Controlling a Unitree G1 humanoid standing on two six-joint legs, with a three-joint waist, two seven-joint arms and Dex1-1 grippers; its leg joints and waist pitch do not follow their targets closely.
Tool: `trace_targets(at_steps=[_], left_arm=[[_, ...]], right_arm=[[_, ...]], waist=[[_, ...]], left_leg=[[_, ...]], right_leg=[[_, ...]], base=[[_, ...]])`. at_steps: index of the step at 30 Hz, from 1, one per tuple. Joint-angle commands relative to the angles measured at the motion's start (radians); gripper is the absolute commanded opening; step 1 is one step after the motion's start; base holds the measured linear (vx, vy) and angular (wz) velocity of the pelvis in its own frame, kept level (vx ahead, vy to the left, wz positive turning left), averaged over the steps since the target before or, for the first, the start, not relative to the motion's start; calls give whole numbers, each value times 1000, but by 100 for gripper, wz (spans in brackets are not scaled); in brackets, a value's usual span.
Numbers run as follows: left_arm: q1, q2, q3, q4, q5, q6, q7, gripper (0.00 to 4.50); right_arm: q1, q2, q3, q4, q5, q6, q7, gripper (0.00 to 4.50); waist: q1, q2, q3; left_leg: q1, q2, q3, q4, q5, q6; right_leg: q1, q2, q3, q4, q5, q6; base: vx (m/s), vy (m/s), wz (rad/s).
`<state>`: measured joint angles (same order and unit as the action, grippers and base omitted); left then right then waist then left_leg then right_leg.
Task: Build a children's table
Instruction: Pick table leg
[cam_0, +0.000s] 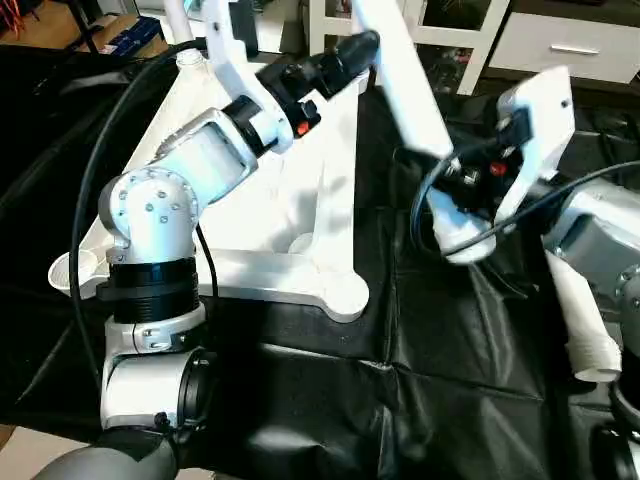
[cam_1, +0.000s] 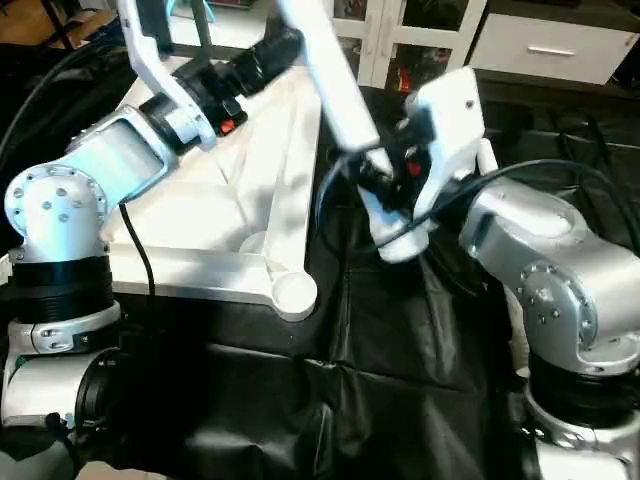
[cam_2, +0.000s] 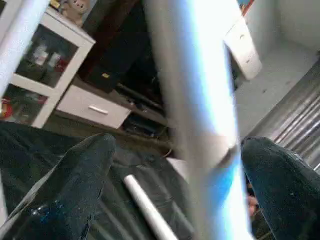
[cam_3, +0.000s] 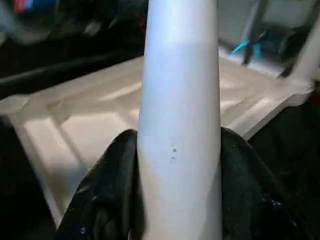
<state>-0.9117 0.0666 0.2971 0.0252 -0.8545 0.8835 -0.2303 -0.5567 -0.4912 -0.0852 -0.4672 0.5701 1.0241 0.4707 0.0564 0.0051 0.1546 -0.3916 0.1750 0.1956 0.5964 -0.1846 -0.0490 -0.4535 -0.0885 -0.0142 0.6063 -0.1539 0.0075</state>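
The children's table's white tabletop lies underside up on the black cloth, its ribs and round corner sockets showing. A white tube leg slants up over its right edge. My right gripper is shut on the lower part of this leg, seen from above beside the tabletop. My left gripper reaches across the tabletop to the same leg higher up. Its black fingers stand open on either side of the tube, with a gap showing.
A second white leg lies loose on the black-draped work table at the right, by my right forearm. White cabinets stand behind the table. A black cable loops over the tabletop's left side.
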Motion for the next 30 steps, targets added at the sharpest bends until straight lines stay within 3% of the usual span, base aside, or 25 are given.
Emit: trace_targets(at_steps=[1,6,7,17,18,21,30], left_arm=[[-19,-6,2,-14,-21,-12,13,450],[-21,-19,18,-25,-69,19,1,450],[-20,-17,15,-27,-68,22,-1,422],[-21,-12,32,4,-95,42,38,361],[-19,-11,32,5,-94,45,39,330],[-18,-11,31,5,-98,48,39,322],[-19,-11,32,12,-115,43,37,232]], right_arm=[[3,-14,18,-36,8,-9,25,183],[21,-23,51,-51,-10,-41,45,183],[21,-22,50,-50,-10,-43,43,183],[16,-33,48,-28,-31,-81,34,183],[16,-33,48,-25,-33,-84,32,183],[16,-34,48,-22,-36,-88,31,183],[21,-36,54,-19,-43,-98,34,183]], waist=[[1,-17,-84],[1,-15,-82],[0,-16,-82],[-1,-16,-82],[-1,-15,-81],[-1,-16,-81],[-2,-15,-82]], left_leg=[[13,21,-10,-56,-48,60],[13,21,-10,-57,-59,60],[13,22,-10,-57,-61,61],[13,21,-10,-57,-57,61],[13,22,-10,-58,-58,61],[14,22,-10,-58,-64,61],[14,22,-11,-58,-59,61]], right_leg=[[77,-22,26,-56,-84,-238],[75,-24,26,-58,-112,-238],[74,-23,26,-59,-117,-235],[74,-22,25,-58,-108,-234],[74,-22,25,-59,-111,-234],[73,-22,25,-60,-122,-230],[74,-22,25,-59,-113,-229]], base=[[0,0,0],[0,0,0],[0,0,0],[0,0,0],[0,0,0],[0,0,0],[0,0,0]])
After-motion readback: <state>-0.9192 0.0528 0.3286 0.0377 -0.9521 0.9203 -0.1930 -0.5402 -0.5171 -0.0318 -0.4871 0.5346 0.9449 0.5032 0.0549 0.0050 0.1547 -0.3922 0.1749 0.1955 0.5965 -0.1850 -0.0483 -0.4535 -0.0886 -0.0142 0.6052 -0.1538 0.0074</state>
